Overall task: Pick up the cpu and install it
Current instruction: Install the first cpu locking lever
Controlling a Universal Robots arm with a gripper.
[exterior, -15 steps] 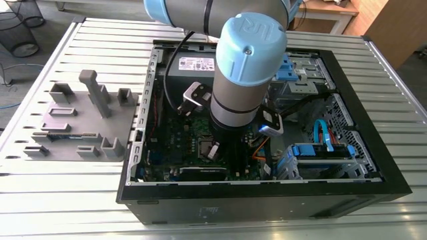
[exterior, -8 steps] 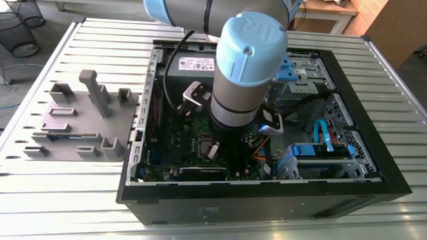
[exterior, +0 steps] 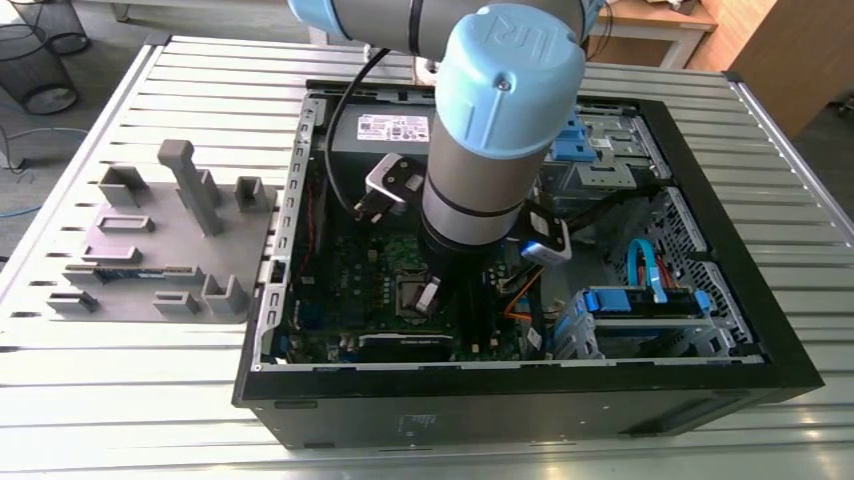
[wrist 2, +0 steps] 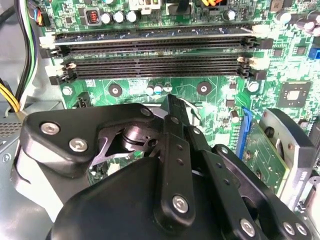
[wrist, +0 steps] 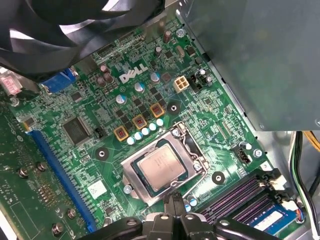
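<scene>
The cpu [wrist: 162, 169], a small square chip with a dull silver top, lies flat in the socket on the green motherboard [wrist: 95, 160], ringed by the silver socket frame [wrist: 131, 172]. In the first wrist view my gripper [wrist: 175, 201] hovers just beside the socket's edge, its black fingers pressed together with nothing between them. The second wrist view shows the gripper [wrist 2: 170, 100] from behind its black linkage, over the board near the memory slots [wrist 2: 150, 47]. In the exterior view the arm [exterior: 481, 200] reaches straight down into the open computer case [exterior: 747, 330].
A black fan [wrist: 60, 25] and the grey power supply [wrist: 250, 60] stand close around the socket. Blue drive brackets [exterior: 641, 300] and cables fill the case on the exterior view's right. A grey parts fixture [exterior: 160, 240] sits on the slatted table at that view's left.
</scene>
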